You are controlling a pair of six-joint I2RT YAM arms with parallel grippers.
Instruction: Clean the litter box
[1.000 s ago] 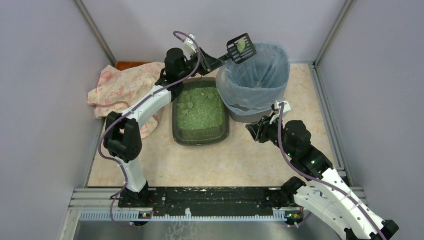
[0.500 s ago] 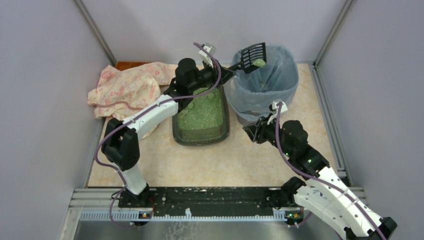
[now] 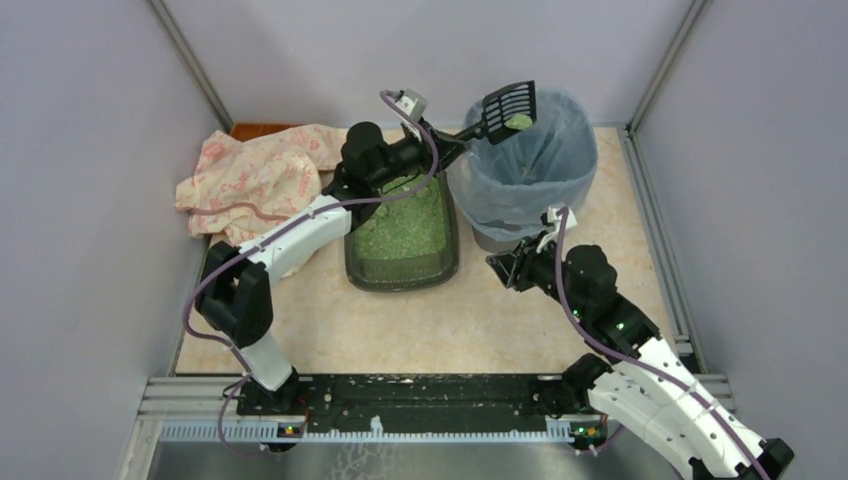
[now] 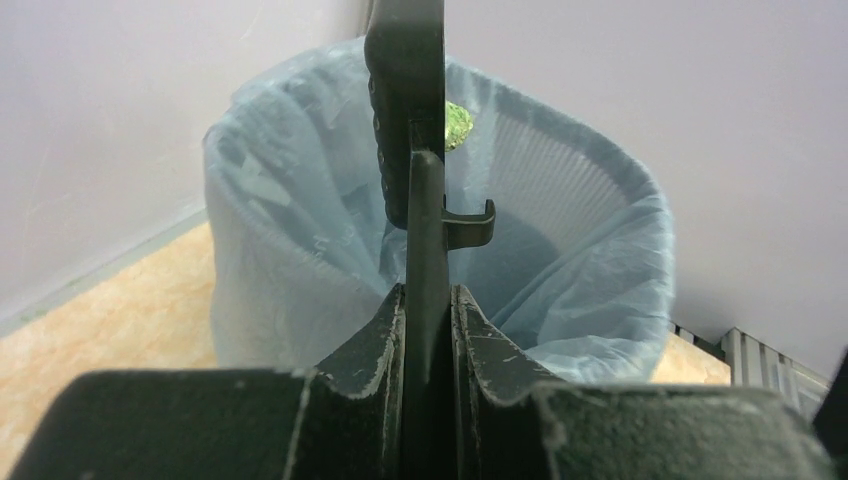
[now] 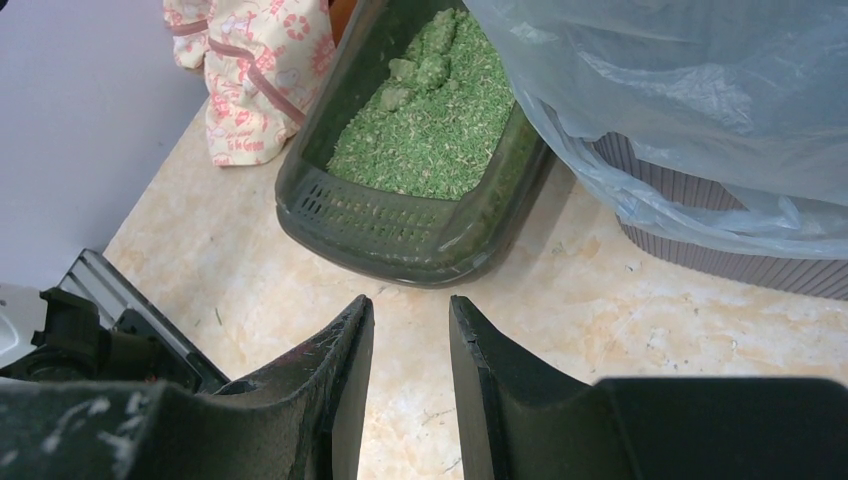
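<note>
The litter box [image 3: 357, 262] is a shallow dark grey-green tray with green litter and a few clumps, in the middle of the floor; it also shows in the right wrist view [image 5: 330, 210]. My left gripper [image 3: 447, 143] is shut on the handle of a black slotted scoop [image 3: 508, 101], held tilted on edge over the bin's rim. A green clump [image 3: 518, 121] clings to the scoop, also seen in the left wrist view [image 4: 457, 122]. My right gripper [image 3: 503, 266] is open and empty, well above the floor, right of the box.
A round bin lined with a blue-grey bag [image 3: 530, 165] stands right of the box, close to my right gripper. A pink patterned cloth [image 3: 250, 175] lies at the back left. Grey walls close in on three sides.
The left arm carried the scoop from the bin's left rim over its opening and turned it on edge; the clump slid to the scoop's lower edge. The right arm barely moved.
</note>
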